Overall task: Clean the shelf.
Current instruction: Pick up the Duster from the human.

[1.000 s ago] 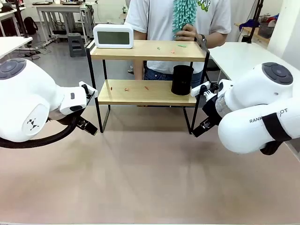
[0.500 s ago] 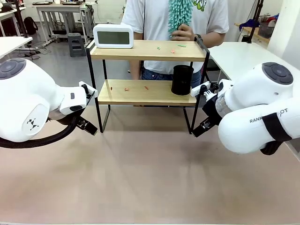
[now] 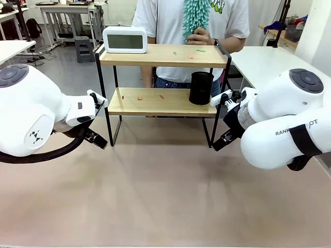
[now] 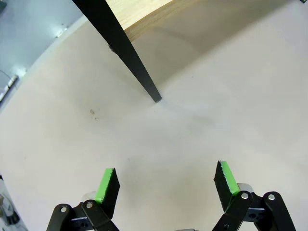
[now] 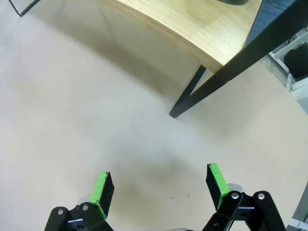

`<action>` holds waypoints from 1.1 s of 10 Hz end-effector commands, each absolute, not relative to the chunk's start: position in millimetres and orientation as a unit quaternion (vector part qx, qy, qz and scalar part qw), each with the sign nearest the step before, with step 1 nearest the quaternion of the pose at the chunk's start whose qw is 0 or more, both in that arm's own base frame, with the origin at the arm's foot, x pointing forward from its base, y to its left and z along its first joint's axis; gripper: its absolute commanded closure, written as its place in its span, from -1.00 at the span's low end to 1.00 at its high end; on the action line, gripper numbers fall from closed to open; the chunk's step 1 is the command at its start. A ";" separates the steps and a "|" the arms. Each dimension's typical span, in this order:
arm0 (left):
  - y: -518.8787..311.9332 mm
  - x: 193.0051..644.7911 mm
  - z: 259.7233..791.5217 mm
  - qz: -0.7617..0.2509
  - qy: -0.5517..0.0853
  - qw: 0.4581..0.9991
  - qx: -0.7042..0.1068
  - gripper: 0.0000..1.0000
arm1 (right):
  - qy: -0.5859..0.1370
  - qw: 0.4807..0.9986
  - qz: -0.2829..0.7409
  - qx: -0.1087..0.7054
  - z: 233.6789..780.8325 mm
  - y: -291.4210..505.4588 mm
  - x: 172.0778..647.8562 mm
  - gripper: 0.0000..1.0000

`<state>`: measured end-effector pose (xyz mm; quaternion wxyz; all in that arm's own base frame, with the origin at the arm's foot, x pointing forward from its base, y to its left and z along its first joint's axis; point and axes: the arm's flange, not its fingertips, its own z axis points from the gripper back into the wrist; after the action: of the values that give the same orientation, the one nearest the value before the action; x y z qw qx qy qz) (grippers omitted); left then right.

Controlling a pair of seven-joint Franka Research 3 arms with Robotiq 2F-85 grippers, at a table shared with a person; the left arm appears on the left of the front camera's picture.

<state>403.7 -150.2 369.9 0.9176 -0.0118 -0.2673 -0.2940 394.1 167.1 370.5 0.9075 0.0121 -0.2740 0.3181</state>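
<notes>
Both grippers empty. Left gripper [image 4: 166, 180] has its jaws spread wide, hanging over the bare table [image 3: 165, 196] just short of the shelf's front left leg. Right gripper [image 5: 159, 185] is just as wide, nothing between the pads, just short of the front right leg.

The shelf [image 3: 160, 109] stands toward the table's far edge, midway between the two arms, apart from both.

- Lower board: black cup [image 3: 201, 88] at the right end, orange crumbs [image 3: 139, 97] left of centre.
- Top board: white clock [image 3: 124, 40] at the left end, scraps [image 3: 190, 56] right of centre.
- Beyond the far edge: person's hand [image 3: 202, 35] holds a teal duster [image 3: 195, 15] above the top board.

Likely step: clear the boards for dusting. Go in level between the legs, take the cup upright, and don't knock the frame.
</notes>
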 end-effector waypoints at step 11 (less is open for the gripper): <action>60.2 292.8 479.1 -0.041 -0.342 0.817 -0.463 -1.00 | -0.249 0.833 -0.053 0.491 485.9 -97.3 327.5 -1.00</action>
<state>321.1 19.8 532.2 0.8658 -0.3948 -0.2769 -0.1336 317.8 -60.9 512.4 0.8811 0.4191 -0.2133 0.0495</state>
